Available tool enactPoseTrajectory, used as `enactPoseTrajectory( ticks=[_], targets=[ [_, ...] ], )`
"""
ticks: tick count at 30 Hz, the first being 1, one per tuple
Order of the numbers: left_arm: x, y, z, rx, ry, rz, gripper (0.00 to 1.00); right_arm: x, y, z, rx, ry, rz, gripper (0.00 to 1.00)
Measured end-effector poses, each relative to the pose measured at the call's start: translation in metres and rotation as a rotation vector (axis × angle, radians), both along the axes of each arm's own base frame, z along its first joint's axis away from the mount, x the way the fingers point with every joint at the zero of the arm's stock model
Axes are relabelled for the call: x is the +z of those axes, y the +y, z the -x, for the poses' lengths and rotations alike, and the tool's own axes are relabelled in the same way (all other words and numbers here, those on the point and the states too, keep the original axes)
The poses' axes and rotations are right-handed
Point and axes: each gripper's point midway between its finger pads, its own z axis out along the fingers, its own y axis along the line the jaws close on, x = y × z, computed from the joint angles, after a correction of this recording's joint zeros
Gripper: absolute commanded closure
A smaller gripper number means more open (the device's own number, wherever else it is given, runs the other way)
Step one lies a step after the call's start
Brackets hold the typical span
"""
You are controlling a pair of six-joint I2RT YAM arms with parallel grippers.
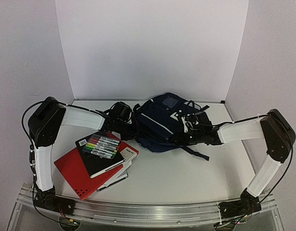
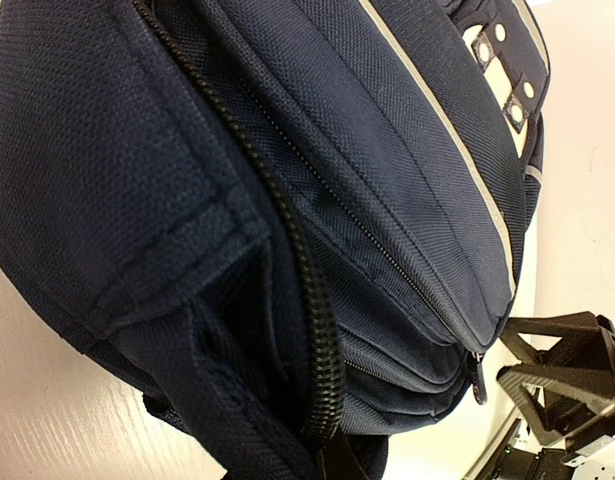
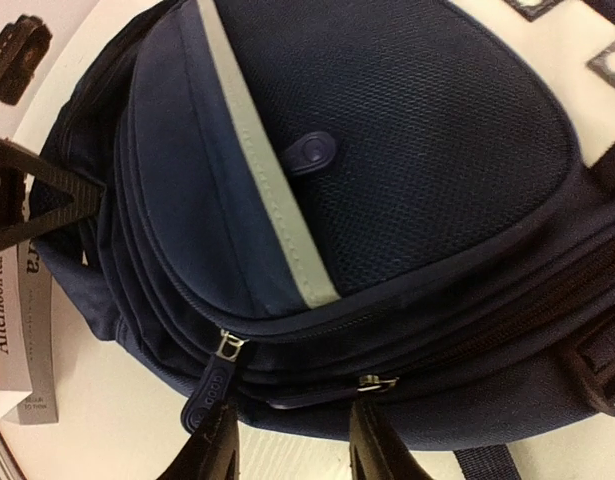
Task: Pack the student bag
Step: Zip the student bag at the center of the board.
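Note:
The student bag (image 1: 162,120), dark navy with pale stripes, lies at the back middle of the table. My left gripper (image 1: 126,126) is pressed to the bag's left side. In the left wrist view, navy fabric and a black zipper (image 2: 307,290) fill the frame. The fabric bunches down into the jaws, which look shut on it. My right gripper (image 3: 292,455) is open at the bag's right end. Its left finger (image 3: 212,450) touches a dark zipper pull (image 3: 212,385). A second slider (image 3: 377,382) sits just above the right finger.
A red folder (image 1: 83,171) lies front left. On it are a black notebook (image 1: 107,161) and a pack of coloured markers (image 1: 102,146), with a book (image 1: 127,155) beside them. White walls enclose the back and sides.

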Motion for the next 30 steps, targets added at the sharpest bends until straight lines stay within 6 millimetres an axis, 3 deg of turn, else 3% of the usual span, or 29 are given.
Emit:
enactPoseTrajectory(
  ticks=[7,11,17,23,30],
  targets=[
    [0.0,0.0,0.0,-0.006,0.0,0.002,1.0,0.011,0.032,0.011,0.069,-0.019,-0.004,0.63],
    [0.0,0.0,0.0,-0.006,0.0,0.002,1.0,0.004,0.044,0.007,0.036,-0.03,0.04,0.69],
    [0.0,0.0,0.0,-0.005,0.0,0.002,1.0,-0.011,0.037,-0.002,-0.035,-0.022,0.122,0.71],
    [0.0,0.001,0.0,-0.005,0.0,0.001,1.0,-0.013,0.037,-0.002,-0.064,-0.04,0.16,0.99],
    [-0.001,0.009,-0.001,0.004,0.003,-0.002,1.0,-0.015,0.023,-0.006,-0.134,-0.049,0.213,1.0]
  ],
)
